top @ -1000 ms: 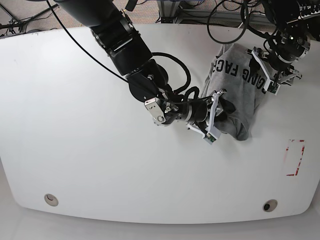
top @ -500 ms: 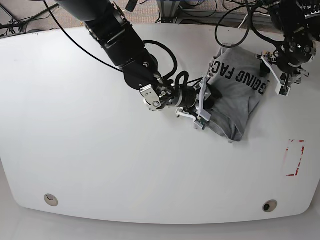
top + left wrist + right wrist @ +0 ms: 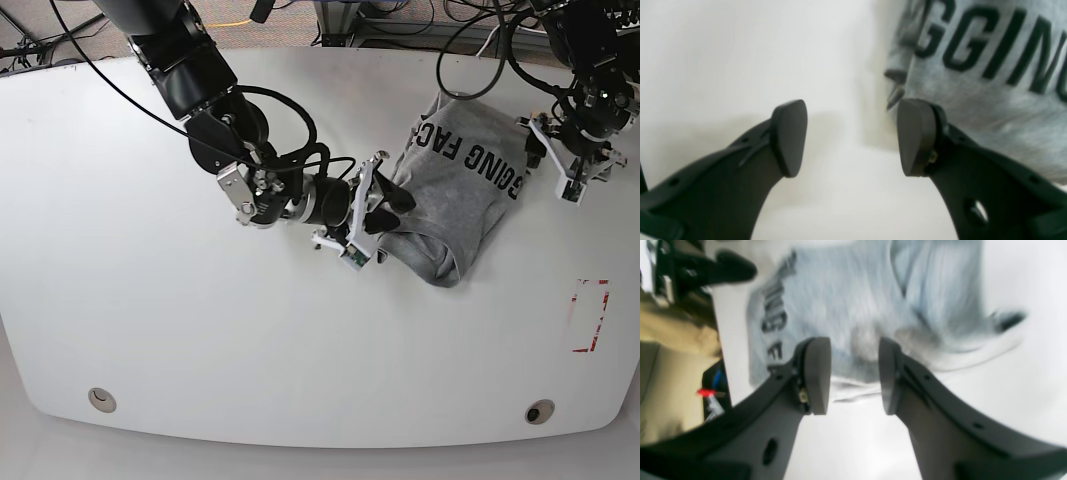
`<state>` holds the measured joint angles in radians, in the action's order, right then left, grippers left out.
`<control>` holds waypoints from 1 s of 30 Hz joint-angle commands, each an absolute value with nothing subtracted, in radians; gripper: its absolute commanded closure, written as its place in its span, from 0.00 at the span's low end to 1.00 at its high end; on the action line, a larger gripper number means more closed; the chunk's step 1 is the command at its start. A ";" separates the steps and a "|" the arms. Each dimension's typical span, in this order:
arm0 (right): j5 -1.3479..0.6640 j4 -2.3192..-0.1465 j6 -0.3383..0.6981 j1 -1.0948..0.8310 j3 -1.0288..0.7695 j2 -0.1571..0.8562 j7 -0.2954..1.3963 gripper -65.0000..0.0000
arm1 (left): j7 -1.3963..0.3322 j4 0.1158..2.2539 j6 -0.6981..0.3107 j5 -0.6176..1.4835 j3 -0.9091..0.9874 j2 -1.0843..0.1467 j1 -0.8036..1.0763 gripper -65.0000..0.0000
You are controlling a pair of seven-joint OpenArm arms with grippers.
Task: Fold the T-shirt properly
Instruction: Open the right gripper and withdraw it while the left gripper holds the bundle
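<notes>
The white worktop is the largest thing here, with rounded corners, and most of its surface lies bare: the whole near half and the far left corner are open, while the cloth and both arms crowd the far right part. A red-outlined rectangle is marked near the right edge, and two small round fittings sit close to the near edge, one toward each corner. The T-shirt lies bunched and partly doubled over toward the far right corner, its black lettering facing up and running slantwise (only part of the wording shows), with a rumpled lump at its near end and bare worktop all round it. The right arm reaches in from the far left corner across the middle, its forearm laid low and pointing at the shirt; the right gripper sits at the shirt's left edge, its jaws parted with grey cloth showing between them in the wrist view, the cloth lying just past the tips. The left arm comes down over the far right corner, and the left gripper hangs just beside the shirt's right edge, jaws wide apart and gripping nothing.
</notes>
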<state>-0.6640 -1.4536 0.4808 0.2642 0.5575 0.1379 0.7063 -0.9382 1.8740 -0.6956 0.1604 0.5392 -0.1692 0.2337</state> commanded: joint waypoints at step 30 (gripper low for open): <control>-0.364 -1.701 0.492 0.012 0.016 0.177 0.647 0.66 | -0.473 1.716 -0.581 -0.036 0.177 -0.073 0.120 0.40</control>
<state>-0.3695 -1.7172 0.4999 -0.0246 0.0185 0.1749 0.6617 -0.5011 1.7458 -0.5861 -0.0425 0.1761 -0.0628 0.1490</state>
